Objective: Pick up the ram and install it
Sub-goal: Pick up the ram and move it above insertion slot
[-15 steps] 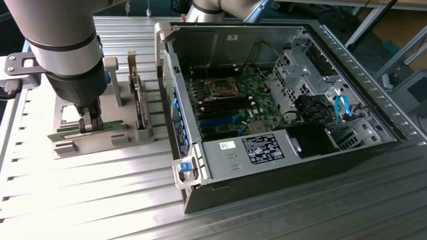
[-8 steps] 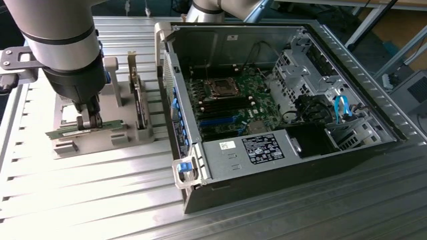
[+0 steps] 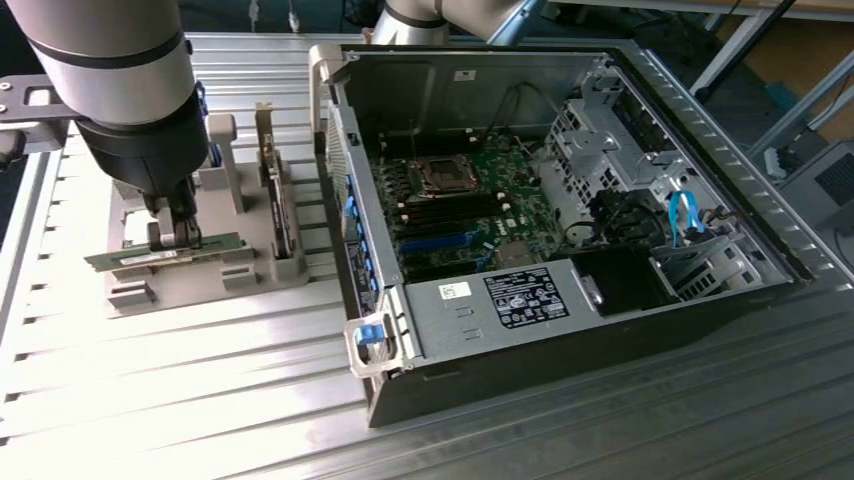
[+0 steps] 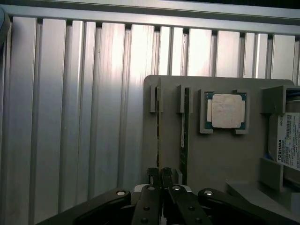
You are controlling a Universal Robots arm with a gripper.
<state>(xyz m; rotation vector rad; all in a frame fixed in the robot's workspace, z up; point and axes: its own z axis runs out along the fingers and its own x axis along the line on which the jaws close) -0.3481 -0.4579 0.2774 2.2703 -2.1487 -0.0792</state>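
Pinching the ram [image 3: 127, 259] by its top edge, the end effector [image 3: 174, 240] is almost closed on it at the left of the frame, by the gray holder [image 3: 200, 292] on the bench [image 3: 200, 400]. The pick-up step looks under way. I think it needs a firm, straight hold.

The gripper [image 3: 174, 238] hides the middle of the ram [image 3: 120, 258]. The arm [image 3: 114, 60] runs off the exterior view's top edge. In the wrist view, the picture's edge cuts off a labelled drive [image 4: 289, 140], and the ram's near end is hidden between the fingers [image 4: 153, 180].
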